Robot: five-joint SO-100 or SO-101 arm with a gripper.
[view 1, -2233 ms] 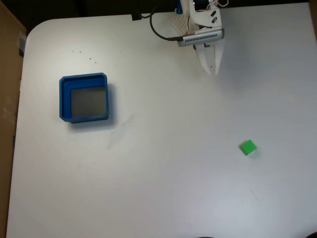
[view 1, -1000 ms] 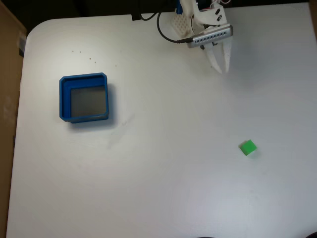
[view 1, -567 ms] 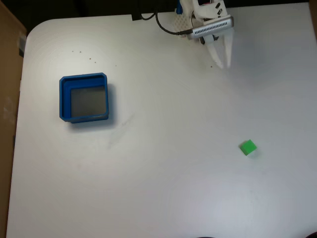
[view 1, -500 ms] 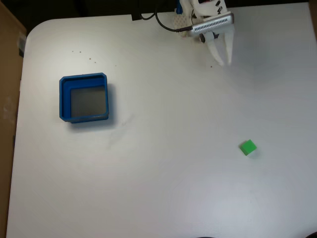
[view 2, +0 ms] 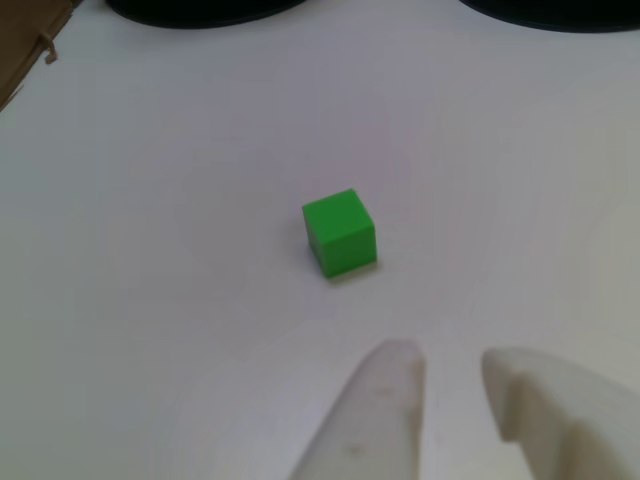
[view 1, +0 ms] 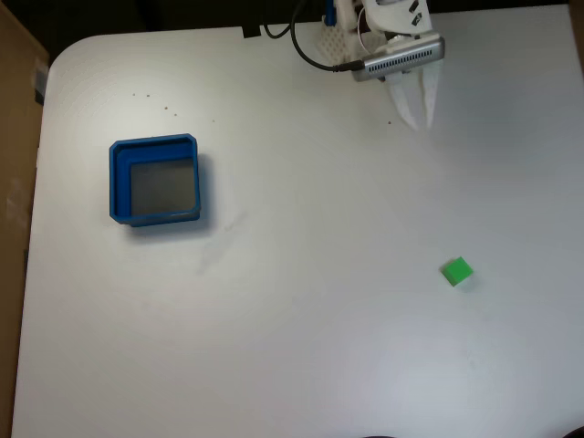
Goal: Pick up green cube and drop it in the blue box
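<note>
The gripper (view 2: pixel 450 365) is hanging slightly parted and holding nothing, its fingers (view 2: pixel 375 420) cut off by the other view's lower edge. The cube (view 1: pixel 457 271) is sitting on the table (view 1: pixel 301 347), well apart from the box (view 1: pixel 156 180).

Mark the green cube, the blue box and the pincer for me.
green cube (view 1: pixel 457 271): fixed view, top face.
blue box (view 1: pixel 116 182): fixed view, left wall.
pincer (view 2: pixel 452 375): other view, gap between the two white fingertips.

Cut off by the bottom edge of the other view: the gripper (view 2: pixel 452 372), fingertips alone inside
</note>
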